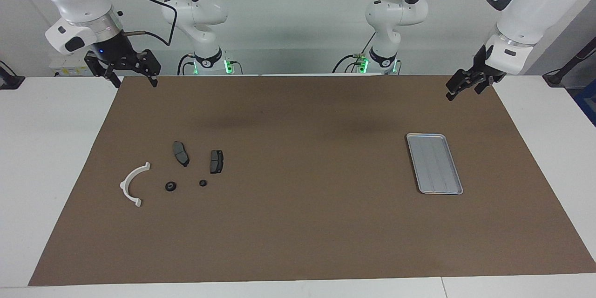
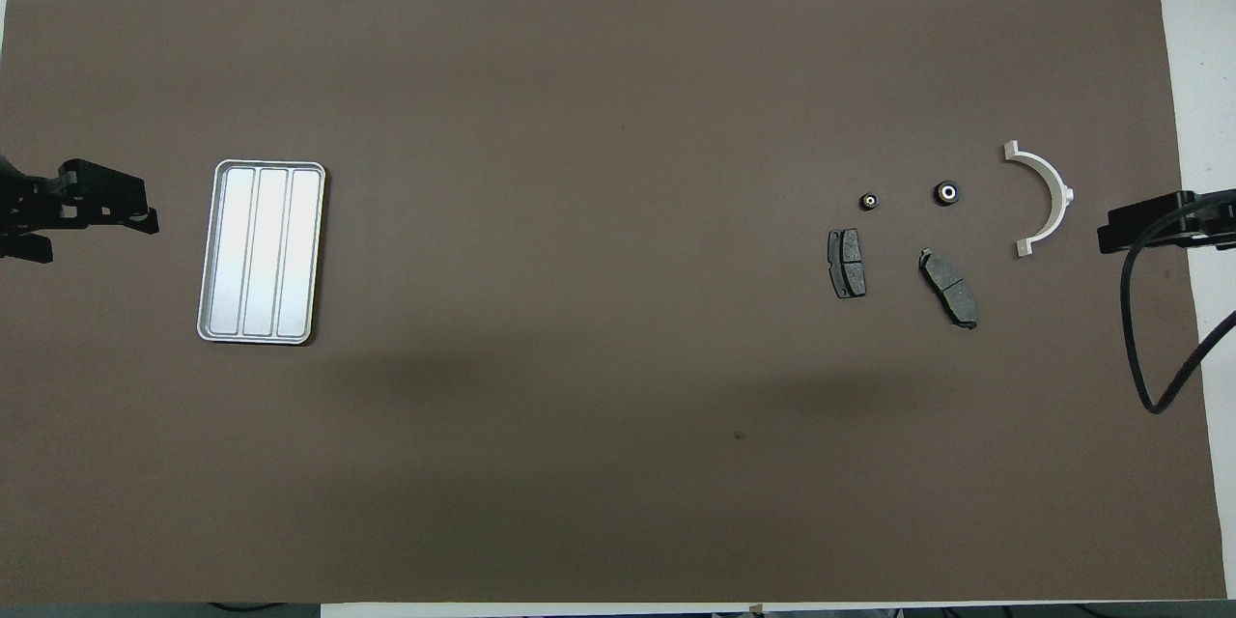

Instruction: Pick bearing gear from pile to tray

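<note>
**Five parts, one tray, two idle grippers**

Two brake pads point(image 1: 181, 153) point(image 1: 216, 161), one white half-ring bracket point(image 1: 132, 183), two small black round pieces, possibly bearing gears point(image 1: 171, 186) point(image 1: 203, 183), lie toward the right arm's end. Silver ridged tray point(image 1: 435, 163) sits apart. Right gripper point(image 1: 134, 81) and left gripper point(image 1: 461, 88) hang spread, holding nothing.

No text, label, brand, number or sign can be read anywhere: the parts, the tray point(image 1: 435, 163), the brown mat point(image 1: 307, 223) and the arms show no legible marking
</note>
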Controlling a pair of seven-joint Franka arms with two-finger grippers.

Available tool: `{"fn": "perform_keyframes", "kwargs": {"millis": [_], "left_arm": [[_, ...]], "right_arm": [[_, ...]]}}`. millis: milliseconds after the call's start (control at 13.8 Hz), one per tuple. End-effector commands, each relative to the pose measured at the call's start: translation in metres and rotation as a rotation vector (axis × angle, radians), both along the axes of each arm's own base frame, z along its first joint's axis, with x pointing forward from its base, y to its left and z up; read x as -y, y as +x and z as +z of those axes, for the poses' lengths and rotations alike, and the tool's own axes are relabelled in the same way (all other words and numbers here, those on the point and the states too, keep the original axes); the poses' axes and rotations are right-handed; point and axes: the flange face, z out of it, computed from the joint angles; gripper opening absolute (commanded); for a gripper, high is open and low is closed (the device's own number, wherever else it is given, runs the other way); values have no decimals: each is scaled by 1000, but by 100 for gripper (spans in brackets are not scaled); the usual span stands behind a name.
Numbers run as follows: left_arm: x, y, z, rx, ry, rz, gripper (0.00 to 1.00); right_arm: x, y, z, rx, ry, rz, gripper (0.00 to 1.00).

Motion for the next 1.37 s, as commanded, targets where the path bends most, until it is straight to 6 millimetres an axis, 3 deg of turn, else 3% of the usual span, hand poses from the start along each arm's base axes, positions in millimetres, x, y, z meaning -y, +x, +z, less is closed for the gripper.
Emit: {"fn": "perform_keyframes", "kwargs": {"millis": [0,362,579,723,940,1302], "left_arm": [[1,-4,3,2,-17,-2,100],[1,-4,3,2,-17,-2,100],[1,-4,3,2,-17,-2,100],[1,-4,3,2,-17,-2,100],[1,-4,3,2,-17,-2,100],[1,-4,3,2,-17,-2,100]], "right_arm": [[9,-6,2,-6,8,-4,100],[14,-2,1,29,9,2,100],[19,13,-10,67,3,6,100],[39,22,-19,82,19,-37,100],[47,54,-44,69,-3,-44,100],[40,154,-117,64,-24,-19,100]]}}
